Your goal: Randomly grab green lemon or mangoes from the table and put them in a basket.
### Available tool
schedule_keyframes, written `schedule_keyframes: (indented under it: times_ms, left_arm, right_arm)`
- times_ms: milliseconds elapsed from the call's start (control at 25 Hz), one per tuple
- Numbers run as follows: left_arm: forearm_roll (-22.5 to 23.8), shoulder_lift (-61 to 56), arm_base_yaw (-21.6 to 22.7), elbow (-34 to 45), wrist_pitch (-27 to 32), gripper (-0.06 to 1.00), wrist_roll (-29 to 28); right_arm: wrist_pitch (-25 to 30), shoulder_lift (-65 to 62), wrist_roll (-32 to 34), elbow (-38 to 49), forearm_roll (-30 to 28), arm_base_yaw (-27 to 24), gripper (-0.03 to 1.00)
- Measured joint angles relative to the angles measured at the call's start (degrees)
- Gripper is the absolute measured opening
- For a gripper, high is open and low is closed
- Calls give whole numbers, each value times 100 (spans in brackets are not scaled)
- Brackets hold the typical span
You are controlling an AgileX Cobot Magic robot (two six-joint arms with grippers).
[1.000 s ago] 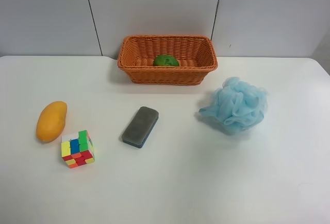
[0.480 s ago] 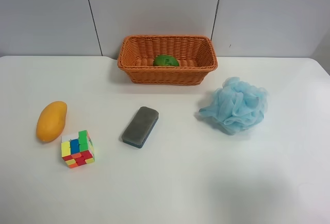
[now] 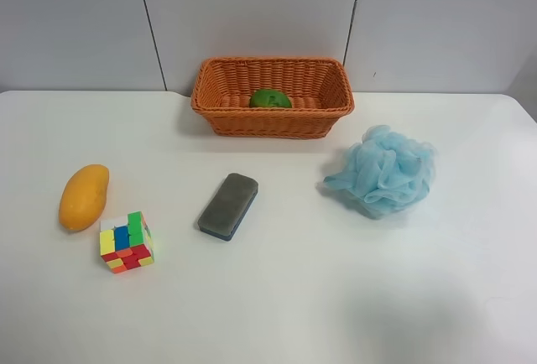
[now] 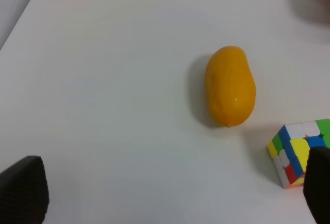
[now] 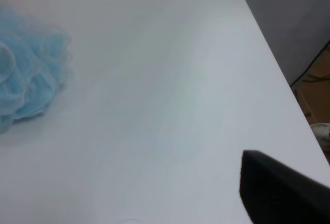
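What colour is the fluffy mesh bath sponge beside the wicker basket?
Light blue fluffy mesh bath sponge; clearest in the exterior high view.

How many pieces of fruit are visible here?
2. The green lemon lies inside the basket; the mango lies on the table beside the puzzle cube.

Change on the table (image 3: 277, 297): none for you to catch. Across the exterior high pictures nothing has shifted.
Mango (image 3: 84, 197): same spot as a second ago, beside the cube (image 3: 126, 241).
Green lemon (image 3: 270, 99): same place in the basket (image 3: 273, 122).
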Motion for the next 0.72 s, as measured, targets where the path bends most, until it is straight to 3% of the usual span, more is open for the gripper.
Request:
schedule_keyframes:
  times_ms: [720]
  left_arm:
    - [0,0,0,0,6,99,0]
  right_arm:
    - [0,0,195,0,-42,0,99]
